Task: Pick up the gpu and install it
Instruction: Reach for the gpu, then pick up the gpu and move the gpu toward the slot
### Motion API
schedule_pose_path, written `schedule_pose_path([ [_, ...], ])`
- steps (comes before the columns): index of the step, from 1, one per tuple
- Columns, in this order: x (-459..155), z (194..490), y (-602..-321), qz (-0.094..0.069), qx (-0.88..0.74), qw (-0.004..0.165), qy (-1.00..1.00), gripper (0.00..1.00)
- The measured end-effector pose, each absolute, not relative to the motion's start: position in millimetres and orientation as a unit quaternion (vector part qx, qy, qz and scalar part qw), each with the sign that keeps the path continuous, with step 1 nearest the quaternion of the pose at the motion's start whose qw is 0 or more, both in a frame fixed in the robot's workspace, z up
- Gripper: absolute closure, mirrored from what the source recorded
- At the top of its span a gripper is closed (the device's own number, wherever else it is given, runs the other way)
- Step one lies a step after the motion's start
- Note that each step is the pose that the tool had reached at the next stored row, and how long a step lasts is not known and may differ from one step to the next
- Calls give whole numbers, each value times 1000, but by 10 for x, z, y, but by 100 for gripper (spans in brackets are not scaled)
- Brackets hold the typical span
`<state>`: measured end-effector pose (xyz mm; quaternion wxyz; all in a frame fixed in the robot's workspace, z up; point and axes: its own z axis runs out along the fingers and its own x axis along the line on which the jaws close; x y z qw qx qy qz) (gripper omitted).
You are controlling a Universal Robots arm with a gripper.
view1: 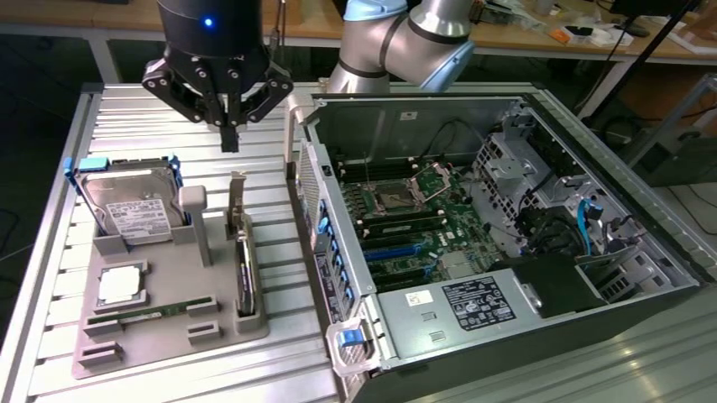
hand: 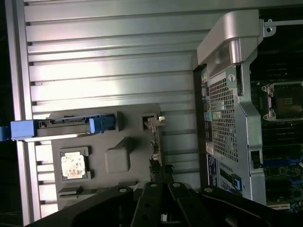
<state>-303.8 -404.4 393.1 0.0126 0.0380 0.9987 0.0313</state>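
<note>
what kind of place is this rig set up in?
Likely a robotics lab or workshop: an open computer case on a slatted aluminium table, a grey fixture tray holding a hard drive and the gpu, and cluttered workbenches behind.

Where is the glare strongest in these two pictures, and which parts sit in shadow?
Wrist view: a bright washed-out band runs across the ribbed table, and the inside of the computer case is dark. Exterior view: the light is even, the motherboard is readable, and a small blue light glows.
</note>
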Motion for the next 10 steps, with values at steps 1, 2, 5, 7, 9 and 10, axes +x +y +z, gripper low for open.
schedule_pose_path([
  [1, -3038, 3931, -4044, 31, 38, 13, 999, 89],
  [2, -3038, 3931, -4044, 31, 38, 13, 999, 89],
  [5, -3039, 3931, -4044, 31, 38, 13, 999, 89],
  [7, -3039, 3931, -4044, 32, 38, 13, 999, 89],
  [9, -3039, 3932, -4044, 32, 38, 13, 999, 89],
  [10, -3039, 3931, -4044, 32, 38, 13, 999, 89],
])
